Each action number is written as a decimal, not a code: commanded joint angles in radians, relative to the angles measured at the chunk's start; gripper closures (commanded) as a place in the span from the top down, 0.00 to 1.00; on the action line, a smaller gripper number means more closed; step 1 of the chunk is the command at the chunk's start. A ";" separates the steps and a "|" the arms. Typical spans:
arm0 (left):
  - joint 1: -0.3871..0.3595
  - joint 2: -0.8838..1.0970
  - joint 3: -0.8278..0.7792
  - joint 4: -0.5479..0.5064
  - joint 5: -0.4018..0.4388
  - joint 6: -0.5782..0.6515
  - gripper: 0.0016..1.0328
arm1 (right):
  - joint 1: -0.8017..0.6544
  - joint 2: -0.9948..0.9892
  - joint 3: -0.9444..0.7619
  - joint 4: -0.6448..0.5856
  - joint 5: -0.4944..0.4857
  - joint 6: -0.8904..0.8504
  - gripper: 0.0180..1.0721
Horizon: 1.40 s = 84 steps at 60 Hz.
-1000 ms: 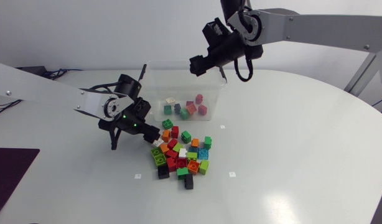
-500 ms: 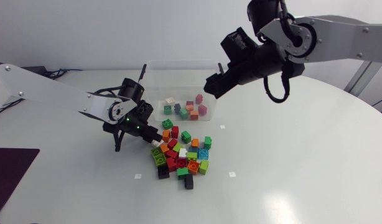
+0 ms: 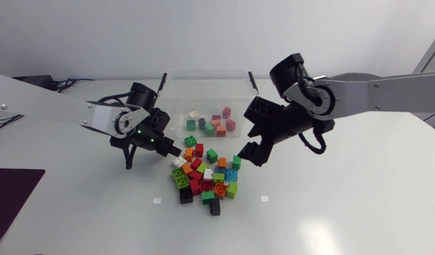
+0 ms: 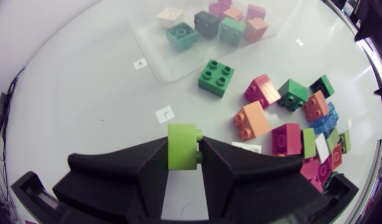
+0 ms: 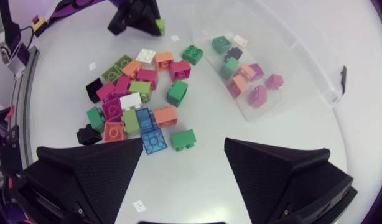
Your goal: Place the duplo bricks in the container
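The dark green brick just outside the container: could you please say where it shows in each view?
Head view: the dark green brick sits between container and pile.
Left wrist view: ahead of the left gripper, beside the container.
Right wrist view: far ahead, beside the container.
Shared landmark: the container.

Container (image 3: pixel 203 88): one, clear, upper centre of frame. Bricks inside (image 3: pixel 217 123): about nine. Loose bricks (image 3: pixel 207 177) heaped on the desk (image 3: pixel 345 184), centre frame: roughly twenty-two. Lime brick (image 4: pixel 181 140) pinched in the left claw (image 4: pixel 183 152): one. Claws: two, counting the right claw (image 5: pixel 183 149).
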<state>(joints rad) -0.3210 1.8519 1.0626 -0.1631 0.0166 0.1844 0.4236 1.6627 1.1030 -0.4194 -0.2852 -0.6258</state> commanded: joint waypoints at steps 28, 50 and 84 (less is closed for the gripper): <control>0.010 -0.318 -0.009 -0.021 0.020 0.047 0.25 | 0.009 0.252 0.074 0.053 -0.005 -0.143 0.89; 0.000 -0.321 0.059 -0.021 0.034 0.038 0.25 | -0.025 0.338 0.130 0.076 -0.005 -0.173 0.80; -0.041 -0.260 0.185 -0.032 0.036 0.007 0.25 | -0.026 0.361 0.086 0.042 -0.026 -0.221 0.55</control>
<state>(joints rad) -0.3496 1.5589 1.2098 -0.1852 0.0471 0.2096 0.3973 2.0033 1.2205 -0.3706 -0.2947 -0.8165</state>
